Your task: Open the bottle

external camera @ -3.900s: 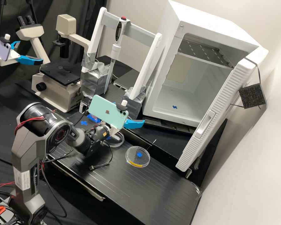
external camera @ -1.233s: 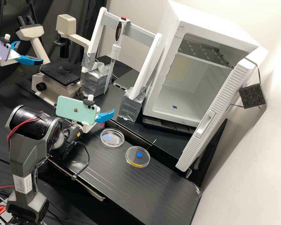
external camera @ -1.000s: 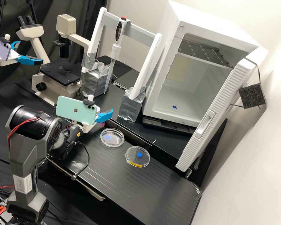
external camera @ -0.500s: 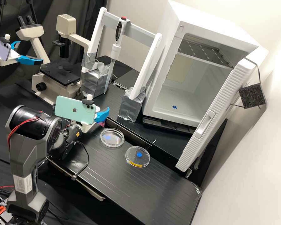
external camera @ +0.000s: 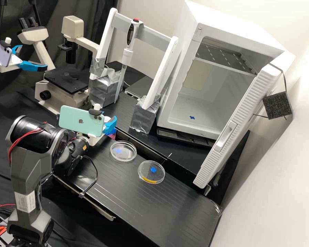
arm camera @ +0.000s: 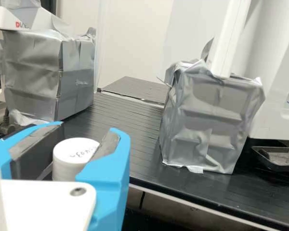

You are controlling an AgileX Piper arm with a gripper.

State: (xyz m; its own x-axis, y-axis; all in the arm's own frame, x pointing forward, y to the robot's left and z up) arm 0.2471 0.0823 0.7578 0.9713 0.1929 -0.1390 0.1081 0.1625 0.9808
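- Black ridged metal desk (external camera: 171, 206) runs slantwise across the high view, its front edge dropping to dark cloth and a raised dark rim along part of its back.
- White cabinet (external camera: 237, 20) stands behind, its ribbed white door (external camera: 235, 120) swung wide, the lower corner hanging close to the desk's back edge.
- End effector (external camera: 110, 126), white with 2 bright blue fingers, is closed on a white round cap (arm camera: 73, 156); the wrist view shows a finger on either side of it.
- The bottle, with a pink patch of its body (external camera: 112, 134) peeking out, is under the end effector, near that rim.
- 2 clear round shallow dishes lie to the right of the bottle: 1 with a pale blue patch (external camera: 123, 151) near the rim, 1 with a yellow strip (external camera: 151, 172) farther right. A narrow strip of desk separates them, and a broad ridged stretch continues past them to the right end.
- 2 silver-taped blocks (external camera: 144, 117) (arm camera: 204, 120) hold a white upright frame (external camera: 163, 70) behind the end effector, with a wide lane between.
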